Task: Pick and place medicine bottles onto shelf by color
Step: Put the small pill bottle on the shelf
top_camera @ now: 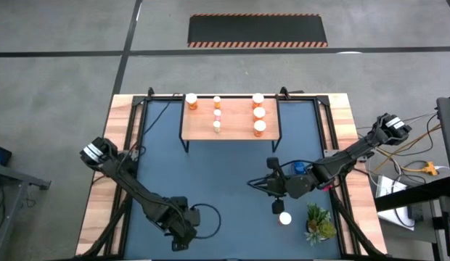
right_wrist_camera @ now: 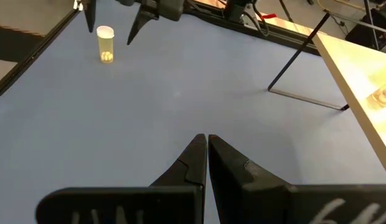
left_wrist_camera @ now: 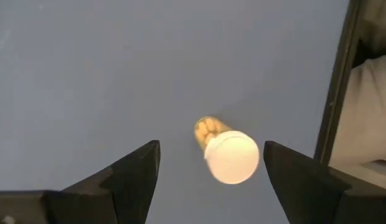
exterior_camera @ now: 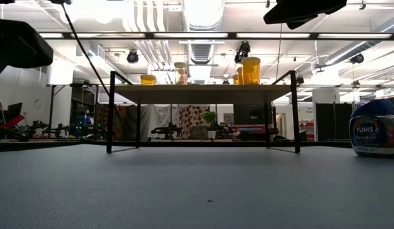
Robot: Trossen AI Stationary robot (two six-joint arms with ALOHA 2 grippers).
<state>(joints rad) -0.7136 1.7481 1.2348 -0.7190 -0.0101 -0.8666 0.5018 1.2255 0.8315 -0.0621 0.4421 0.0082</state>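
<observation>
**Left gripper poised over a small pale bottle, not yet holding it**

The left gripper (left_wrist_camera: 211, 146) hangs above a small medicine bottle (left_wrist_camera: 227, 155), its two dark fingers spread wide with one on each side. Neither finger touches the bottle, so nothing is grasped. The bottle stands upright on the dark blue mat (right_wrist_camera: 180, 93), well apart from the shelf (top_camera: 236, 116) and out in front of its left end. It has a white cap and a pale yellow body with pills at the bottom. Several white-capped bottles already stand on the shelf in rows.

The right gripper (right_wrist_camera: 207, 140) waits in front of the shelf's right end, clenched tight on nothing.

The step in hand looks like the pick. The bottle sits nearer one finger than the other, so the gripper should first centre over it. It should then come down until the pads meet the body below the cap. A slow, even squeeze should keep the light bottle from tipping or skidding. A straight lift would keep it upright for the carry to the shelf's matching row.
</observation>
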